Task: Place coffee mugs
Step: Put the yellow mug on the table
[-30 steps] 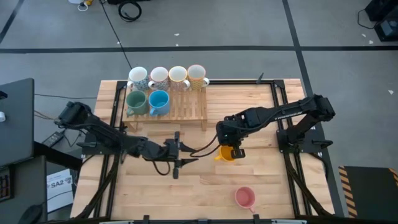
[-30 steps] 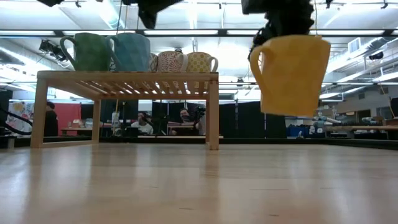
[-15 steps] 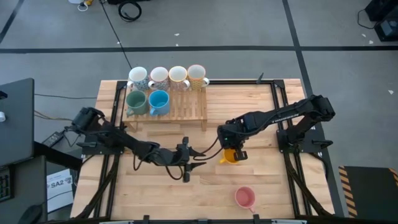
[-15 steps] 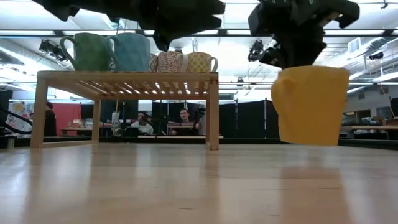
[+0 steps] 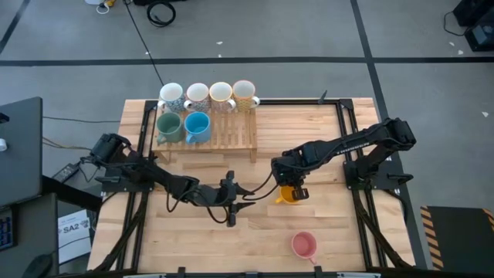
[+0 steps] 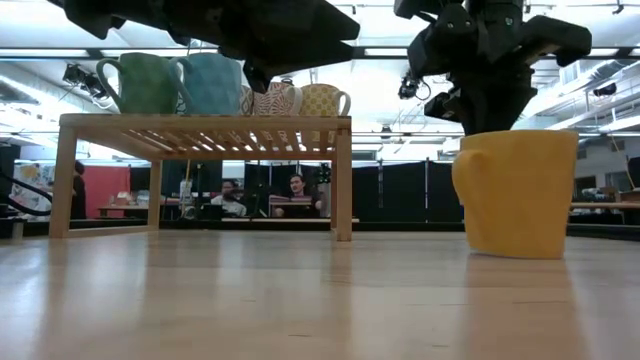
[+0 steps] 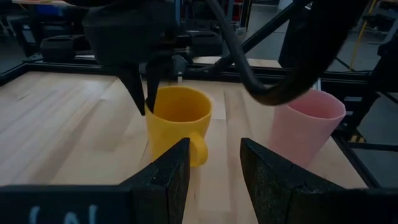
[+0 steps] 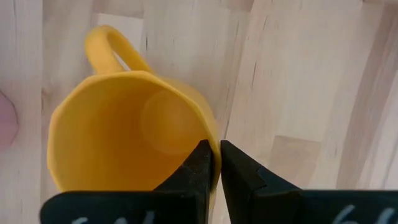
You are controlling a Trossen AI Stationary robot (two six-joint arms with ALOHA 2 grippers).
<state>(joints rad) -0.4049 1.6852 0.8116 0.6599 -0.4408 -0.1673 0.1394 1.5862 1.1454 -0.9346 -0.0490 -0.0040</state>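
The right gripper (image 5: 291, 191) pinches the rim of the yellow mug (image 5: 287, 194), which sits upright on the table (image 5: 324, 224) directly beneath it, while the left gripper (image 5: 241, 194) waits half-open just beside it, seemingly ready to take the mug once released.

Both arms are dark, nearly black, built of slim jointed links with bulkier housings at the joints. The right arm (image 5: 347, 143) carries pale lettering along its forearm link, too small to read. A black cable loops beside the left arm (image 5: 147, 174) near its wrist. The left gripper (image 7: 211, 180) has two flat, matte black fingers with squared tips and pale markings at its base. The right gripper (image 8: 215, 163) has black fingers with angular, wedge-shaped tips.
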